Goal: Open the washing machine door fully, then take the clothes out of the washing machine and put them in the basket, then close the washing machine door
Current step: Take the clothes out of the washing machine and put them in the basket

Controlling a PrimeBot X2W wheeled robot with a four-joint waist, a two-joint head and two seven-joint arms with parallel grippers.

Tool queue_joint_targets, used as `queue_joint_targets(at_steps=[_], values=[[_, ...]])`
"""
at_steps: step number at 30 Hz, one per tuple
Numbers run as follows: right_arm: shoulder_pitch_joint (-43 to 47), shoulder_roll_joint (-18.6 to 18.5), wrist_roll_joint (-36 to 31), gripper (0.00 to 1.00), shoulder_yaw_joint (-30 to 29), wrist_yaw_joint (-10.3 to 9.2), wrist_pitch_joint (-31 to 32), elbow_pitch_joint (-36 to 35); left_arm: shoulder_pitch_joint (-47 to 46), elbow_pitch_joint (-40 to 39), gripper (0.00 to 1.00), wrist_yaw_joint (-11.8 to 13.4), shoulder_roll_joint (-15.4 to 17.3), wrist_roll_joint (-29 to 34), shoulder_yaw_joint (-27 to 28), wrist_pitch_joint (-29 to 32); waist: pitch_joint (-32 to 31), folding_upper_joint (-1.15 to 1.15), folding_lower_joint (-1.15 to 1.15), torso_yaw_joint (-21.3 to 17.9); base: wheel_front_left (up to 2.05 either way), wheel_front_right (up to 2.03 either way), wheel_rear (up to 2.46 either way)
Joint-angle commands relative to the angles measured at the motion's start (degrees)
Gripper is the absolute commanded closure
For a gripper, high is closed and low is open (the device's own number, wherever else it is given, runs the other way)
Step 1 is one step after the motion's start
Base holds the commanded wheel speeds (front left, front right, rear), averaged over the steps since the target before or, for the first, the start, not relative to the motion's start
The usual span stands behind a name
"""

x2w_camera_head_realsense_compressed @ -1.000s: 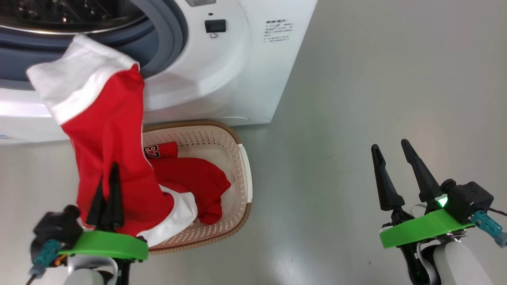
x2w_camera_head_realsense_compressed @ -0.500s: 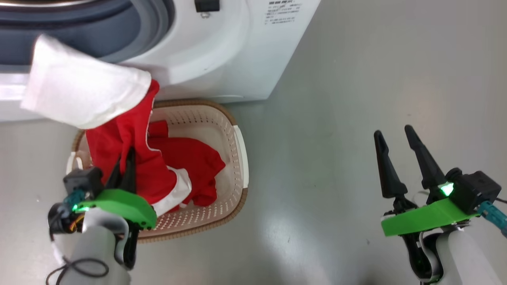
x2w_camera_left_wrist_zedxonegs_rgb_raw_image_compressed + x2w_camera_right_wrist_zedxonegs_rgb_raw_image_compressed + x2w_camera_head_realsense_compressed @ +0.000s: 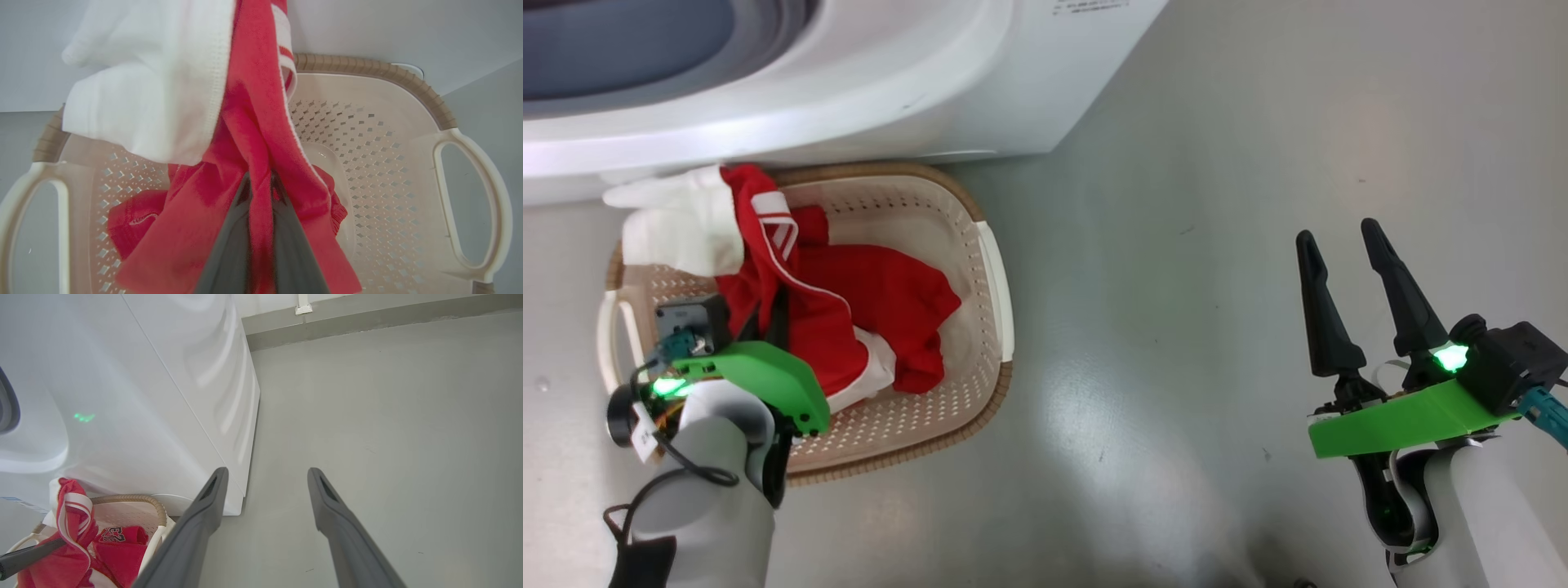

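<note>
Two red pieces from the clothes are on show: the left pincer [image 3: 768,306], down at 8 o'clock in the head view, has its fingers pressed together on a fold of the red-and-white garment [image 3: 768,237], while the other red garment [image 3: 890,294] lies crumpled on the bottom of the basket [image 3: 915,175]. The held garment hangs down inside the basket, and its white panel [image 3: 678,224] flops over the brown rim at about 10 o'clock, towards the washing machine [image 3: 849,90]. From the left wrist view it's pretty clear: the red cloth [image 3: 253,122] runs straight down between the two dark fingers of that pincer [image 3: 261,181], with the perforated basket wall [image 3: 367,67] and both white handles behind it. The basket sits on the grey floor [image 3: 1217,163] just in front of the machine, which takes up the 11 to 12 o'clock part of the head view with a bit of its grey ring [image 3: 605,49] showing. The right pincer [image 3: 1338,233] hangs over bare floor at 4 o'clock, well apart from the basket, fingers spread wide with nothing between them. Its own wrist view has the same spread fingers [image 3: 267,471], the machine's white side [image 3: 143,396] at 10 o'clock, and the basket corner [image 3: 139,498] with red cloth at 8 o'clock.
</note>
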Motion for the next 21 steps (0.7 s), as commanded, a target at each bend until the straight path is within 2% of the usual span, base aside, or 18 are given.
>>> queue_joint_targets(at_steps=[1,13,14,15,16,18,19,20,21], values=[[0.3,0.0,0.5,0.00,1.2,0.37,-0.4,-1.4,-0.1,1.0,1.00,-0.3,2.2,0.5,1.0,-0.5,1.1,0.00,0.00,-0.8,0.00,0.00,0.00],[-0.2,0.0,0.5,0.00,1.4,0.37,-0.4,-1.2,-3.4,7.9,1.00,-0.7,2.9,-0.7,-0.4,0.0,1.9,0.00,0.00,-1.4,0.00,0.00,0.00],[-0.2,0.0,0.5,0.00,1.4,0.37,-0.4,-1.2,-3.6,8.0,0.96,-0.7,3.0,-0.8,-0.5,-0.1,1.8,0.00,0.00,-1.4,0.00,0.00,0.00],[-0.2,0.0,0.4,0.00,1.4,0.37,-0.4,-1.2,-3.8,8.0,0.79,-0.7,3.2,-0.9,-0.5,-0.2,1.8,0.00,0.00,-1.3,0.00,0.00,0.00],[-0.2,0.0,0.4,0.00,1.3,0.37,-0.4,-1.1,-3.9,8.1,0.72,-0.7,3.2,-1.0,-0.5,-0.2,1.8,0.00,0.00,-1.3,0.00,0.00,0.00],[-0.1,0.0,0.3,0.00,1.2,0.37,-0.4,-1.1,-4.0,8.2,0.51,-0.7,3.1,-1.2,-0.6,-0.3,1.5,0.00,0.00,-1.1,0.00,0.00,0.00],[0.0,0.0,0.3,0.00,1.2,0.37,-0.4,-1.0,-4.0,8.2,0.16,-0.8,3.1,-1.4,-0.6,-0.4,1.4,0.00,0.00,-1.0,0.00,0.00,0.00],[0.1,0.0,0.2,0.00,1.1,0.37,-0.4,-0.9,-3.9,8.2,0.00,-0.8,3.0,-1.5,-0.6,-0.4,1.0,0.00,0.00,-0.9,0.00,0.00,0.00],[0.1,0.0,0.1,0.00,1.1,0.37,-0.4,-0.9,-3.8,8.0,0.00,-0.8,3.0,-1.6,-0.5,-0.4,0.7,0.00,0.00,-0.8,0.00,0.00,0.00]])
